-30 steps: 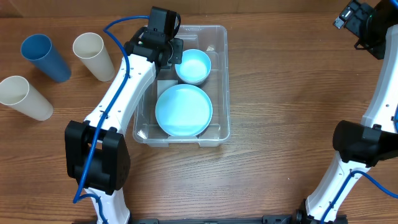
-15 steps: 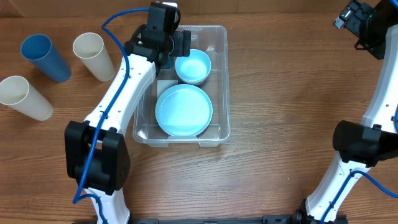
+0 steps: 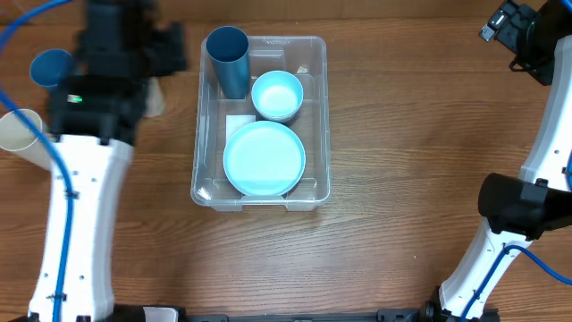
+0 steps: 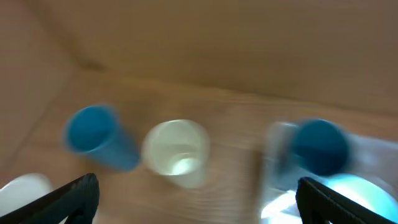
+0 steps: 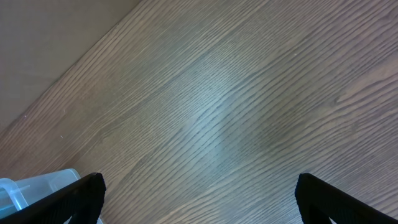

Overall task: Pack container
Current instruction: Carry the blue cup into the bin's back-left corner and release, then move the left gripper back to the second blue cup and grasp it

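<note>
**Container part-filled; both end effectors empty**

Location: the container (image 3: 322, 116) sits flat on the table (image 3: 402, 224), midway between the two arms. Inside it, a dark blue cup (image 3: 226, 61) stands upright in the far-left corner. A bowl (image 3: 277, 96) sits just beside that cup, and a plate (image 3: 264, 159) lies on the near half of the floor.

Outside, well to the left of the container, are a blue cup (image 3: 49, 67), a cream cup (image 4: 176, 152) and a second cream cup (image 3: 20, 132).

End effectors: the left end effector (image 4: 198, 199) hangs over those loose cups, left of the container. Its fingers are spread wide with nothing between them. That view is blurred, so do not rely on it for fine detail. The right end effector (image 5: 199, 199) is high and well to the right of the container, also spread and empty.

Handling assessment:
- The container looks like thin, clear plastic, so expect it to be light, with walls that flex and a smooth surface that slips.
- Most of the weight now is probably the dishes inside.
- If you must shift it, pinch the rim over a short wall near a rounded corner, where it should be stiffest.
- Slide it rather than lift it, because a one-sided lift would likely tip the upright cup.
</note>
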Available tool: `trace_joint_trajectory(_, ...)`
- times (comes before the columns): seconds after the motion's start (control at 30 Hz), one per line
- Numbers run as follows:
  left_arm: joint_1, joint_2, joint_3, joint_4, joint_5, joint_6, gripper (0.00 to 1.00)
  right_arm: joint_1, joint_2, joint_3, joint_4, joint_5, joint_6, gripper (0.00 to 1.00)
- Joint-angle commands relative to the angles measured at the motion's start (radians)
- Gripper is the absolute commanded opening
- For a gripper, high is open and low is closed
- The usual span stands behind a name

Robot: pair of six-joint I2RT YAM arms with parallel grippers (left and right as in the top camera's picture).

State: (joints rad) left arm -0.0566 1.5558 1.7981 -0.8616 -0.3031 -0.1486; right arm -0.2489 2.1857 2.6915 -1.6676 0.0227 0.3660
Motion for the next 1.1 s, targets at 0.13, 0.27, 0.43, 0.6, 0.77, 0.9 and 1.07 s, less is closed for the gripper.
trace_joint_trajectory(0.13,0.218,0.151,-0.001,0.07,0.014,-0.163,1.0,-0.005,0.002,0.004,0.005,0.002,0.005,1.0)
trace_joint_trajectory(0.27,0.264,0.226,-0.001,0.129,0.007,-0.163,1.0,-0.005,0.002,0.004,0.005,0.002,0.005,1.0)
trace_joint_trajectory(0.43,0.326,0.327,-0.001,0.177,0.008,-0.163,1.0,-0.005,0.002,0.004,0.005,0.002,0.005,1.0)
trace_joint_trajectory(0.6,0.357,0.407,-0.001,0.23,0.009,-0.149,1.0,-0.005,0.002,0.004,0.005,0.002,0.005,1.0)
trace_joint_trajectory(0.77,0.359,0.464,-0.001,0.274,0.014,-0.11,0.91,-0.005,0.002,0.004,0.005,0.002,0.005,1.0)
trace_joint_trajectory(0.9,0.359,0.5,-0.001,0.318,0.016,-0.109,0.86,-0.005,0.002,0.004,0.005,0.002,0.005,1.0)
trace_joint_trajectory(1.07,0.359,0.551,-0.001,0.361,0.016,-0.09,0.76,-0.005,0.002,0.004,0.005,0.002,0.005,1.0)
